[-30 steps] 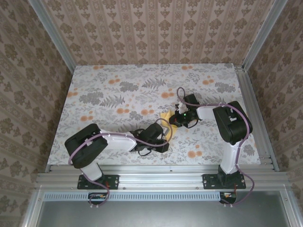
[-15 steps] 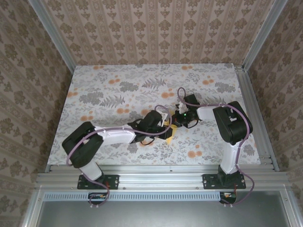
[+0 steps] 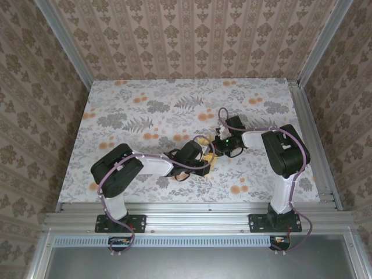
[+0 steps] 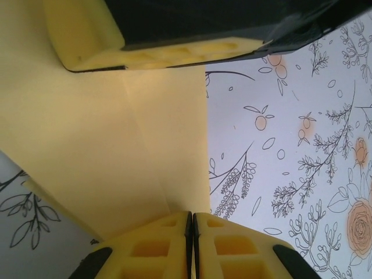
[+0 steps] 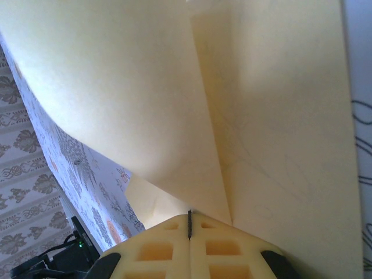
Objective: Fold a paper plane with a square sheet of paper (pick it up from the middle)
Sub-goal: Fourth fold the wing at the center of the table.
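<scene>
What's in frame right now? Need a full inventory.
sheet of paper: 1, pale yellow, part-folded, table centre between both end effectors
table cover: 1, white-grey floral with orange blooms, under everything
walls: 3, beige patterned wallpaper, left, back and right of table
frame rails: several, silver, near edge and corners
left arm: 1, black-white, near-left base to centre
right arm: 1, black-white, near-right base to centre
left end effector: 1, yellow-tipped, closing on the sheet
right end effector: 1, yellow-tipped, shut on the sheet

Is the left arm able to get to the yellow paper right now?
Yes, it looks so: the left pincer is closing on the folded yellow paper, with nothing in between. The right pincer pinches it.
</scene>
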Available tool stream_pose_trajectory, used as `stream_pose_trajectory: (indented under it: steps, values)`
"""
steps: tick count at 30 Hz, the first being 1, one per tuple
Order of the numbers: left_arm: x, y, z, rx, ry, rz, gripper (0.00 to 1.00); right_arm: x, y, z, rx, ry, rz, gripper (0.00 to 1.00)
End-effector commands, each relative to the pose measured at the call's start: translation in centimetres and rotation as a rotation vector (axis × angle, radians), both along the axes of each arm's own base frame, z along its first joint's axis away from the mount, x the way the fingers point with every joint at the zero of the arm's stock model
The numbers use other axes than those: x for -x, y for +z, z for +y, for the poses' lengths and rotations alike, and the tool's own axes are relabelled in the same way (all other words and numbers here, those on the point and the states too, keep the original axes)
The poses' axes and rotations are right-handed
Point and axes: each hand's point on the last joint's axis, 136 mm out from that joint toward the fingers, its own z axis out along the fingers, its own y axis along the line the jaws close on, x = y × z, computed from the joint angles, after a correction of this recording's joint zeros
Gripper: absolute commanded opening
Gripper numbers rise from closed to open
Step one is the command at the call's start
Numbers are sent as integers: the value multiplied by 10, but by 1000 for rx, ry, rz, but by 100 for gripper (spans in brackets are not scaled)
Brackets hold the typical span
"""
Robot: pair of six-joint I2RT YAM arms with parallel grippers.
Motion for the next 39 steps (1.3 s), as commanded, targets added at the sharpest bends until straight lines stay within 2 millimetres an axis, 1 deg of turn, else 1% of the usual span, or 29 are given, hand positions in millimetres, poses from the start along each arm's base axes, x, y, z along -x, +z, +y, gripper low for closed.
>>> stream_pose_trajectory:
  steps: [1,4,8,11,13,15,18,21,24,26,28,33,36,39]
  values:
    - [21,-28,25,-93,-15,55,11,10,-21,-17,100,-46,73,6]
    - [31,-37,37,-113,-12,80,10,-1,-11,-15,98,-59,29,7]
    - [42,-48,55,-147,0,103,3,-16,9,-15,101,-93,-50,7]
    - [46,-52,61,-158,1,115,0,-23,12,-17,114,-101,-70,7]
    - [47,-54,64,-168,-1,118,0,-24,17,-14,106,-97,-78,7]
    - [47,-54,66,-167,4,115,0,-19,24,-9,84,-91,-75,7]
    - [47,-55,66,-168,1,116,0,-4,30,1,54,-68,-56,7]
    - [47,-56,66,-169,-3,121,0,11,27,7,50,-55,-32,7]
    - [47,-56,66,-168,-6,120,0,13,19,12,56,-40,-19,7]
    - [48,-55,66,-169,-13,120,0,9,15,15,68,-33,-27,7]
    - [48,-55,66,-172,-17,119,0,3,11,12,111,-29,-38,7]
    - [50,-54,70,-174,-17,120,0,-10,-6,-1,225,-19,-47,7]
    - [52,-54,72,-175,-17,124,0,-15,-17,-10,250,-33,-41,7]
    - [55,-57,76,-178,-15,135,0,-25,-23,-18,258,-49,-40,7]
